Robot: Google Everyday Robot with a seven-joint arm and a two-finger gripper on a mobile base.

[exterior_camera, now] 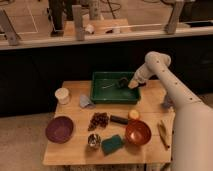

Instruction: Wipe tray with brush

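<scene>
The dark-green tray [102, 92] stands at the back middle of the wooden table. My gripper [129, 84] reaches in from the right and hovers low over the tray's right end. It is shut on the small black brush [121, 81], whose dark head points left over the tray floor. A thin pale streak [107, 85] lies on the tray floor left of the brush. The arm [165, 85] runs off to the right edge of the view.
On the table are a white cup [62, 95], a grey cloth [86, 102], a purple bowl [59, 129], grapes [99, 120], a black stick [119, 119], an orange bowl [137, 132], a green sponge [113, 144], a metal cup [94, 141] and a wooden utensil [163, 134].
</scene>
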